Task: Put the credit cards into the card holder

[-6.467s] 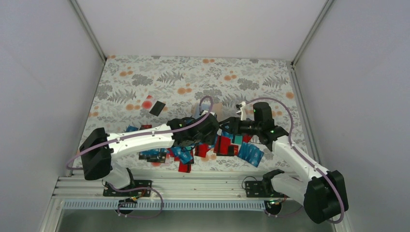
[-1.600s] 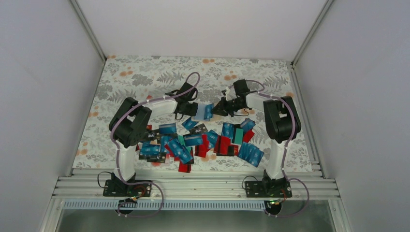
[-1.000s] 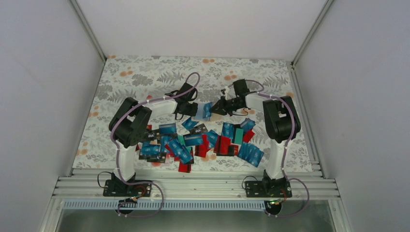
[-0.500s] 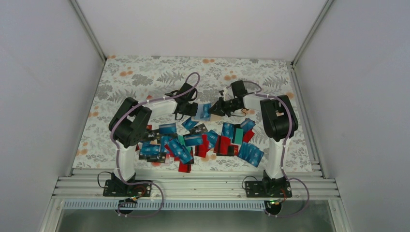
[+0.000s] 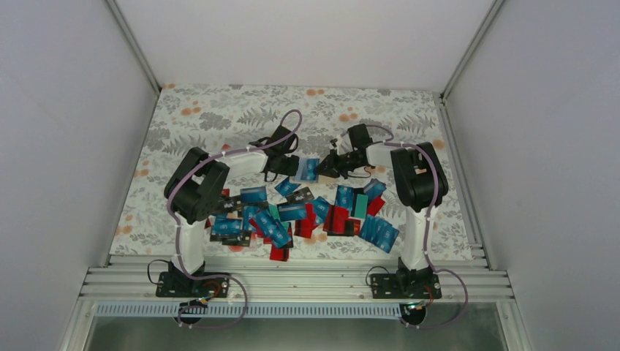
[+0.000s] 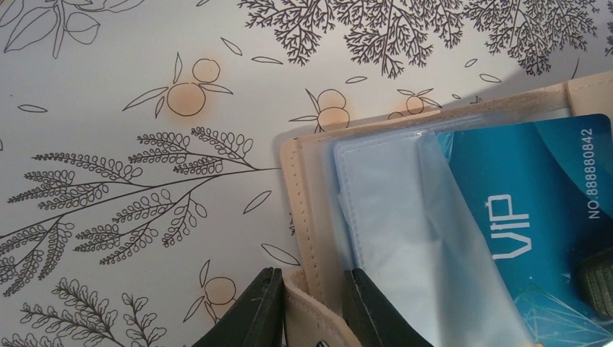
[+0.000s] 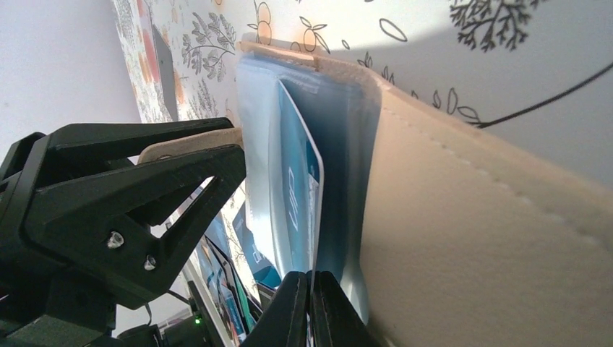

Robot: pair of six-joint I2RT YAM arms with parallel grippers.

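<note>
- The left gripper [image 6: 307,312] is clamped on the beige flap at one edge of the card holder [image 6: 312,189]. This seems meant to keep the holder open and steady, down on the tabletop [image 5: 219,117], so that the other arm has something to push against.
- The card holder sits mid-table between the two arms, with its stitched cover spread. Inside it is a stack of clear sleeves [image 6: 383,217].
- One blue card [image 6: 535,210] printed "VIP" sits partly inside a sleeve, with the plastic lapping over its near end. I cannot tell whether any other sleeve holds a card.
- The right gripper [image 7: 311,303] has its fingers pressed together on the blue card's outer edge, probably to slide it deeper into the sleeve.
- The remaining credit cards [image 5: 307,216] lie in a loose, overlapping heap on the tabletop, nearer the arm bases and apart from the holder. Most of the task looks undone.
</note>
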